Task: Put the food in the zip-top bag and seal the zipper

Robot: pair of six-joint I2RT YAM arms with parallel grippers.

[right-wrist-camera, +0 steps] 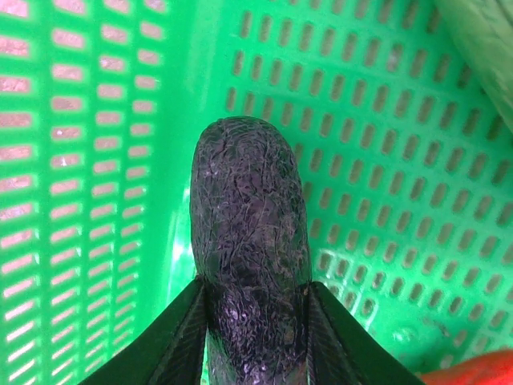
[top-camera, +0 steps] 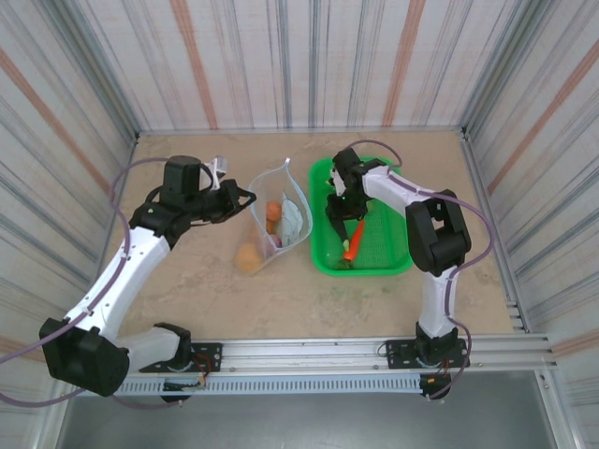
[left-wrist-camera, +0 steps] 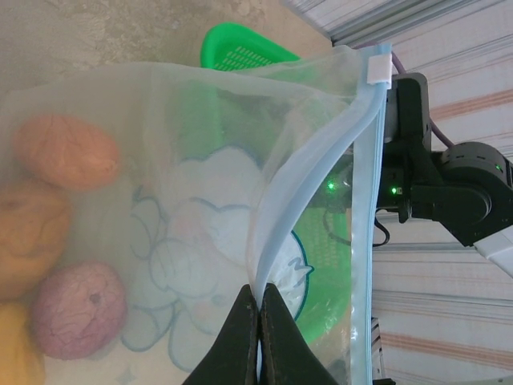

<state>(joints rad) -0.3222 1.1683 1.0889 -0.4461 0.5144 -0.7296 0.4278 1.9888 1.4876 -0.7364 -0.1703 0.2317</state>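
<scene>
The left pincer (top-camera: pixel 240 198) is clamped narrow on the left lip of the bag (top-camera: pixel 281 224), its dark fingers (left-wrist-camera: pixel 240 345) pressed together with the film between them. The bag stands in the middle of the table (top-camera: pixel 281 309) with its mouth held open. In the left wrist view the two halves of the zipper (left-wrist-camera: pixel 370 208) spread apart towards the pinch point, one running straight and the other bowing left, which leaves a long gap between them. An orange piece (top-camera: pixel 272 213) sits inside the bag. Through the film the left wrist view shows a purple piece (left-wrist-camera: pixel 80 309) and more orange ones.

The bag's right edge lies just beside the left rim of the green basket (top-camera: pixel 365 269). The right pincer (top-camera: pixel 339 201) is down in the far left part of the basket. Its fingers (right-wrist-camera: pixel 180 337) lie against both sides of a dark eggplant (right-wrist-camera: pixel 248 233) and hold it at a middling width. The basket's slotted wall is close on the left of it. A carrot (top-camera: pixel 353 240) lies nearer in the basket. Bare table stretches along the near side of both bag and basket.
</scene>
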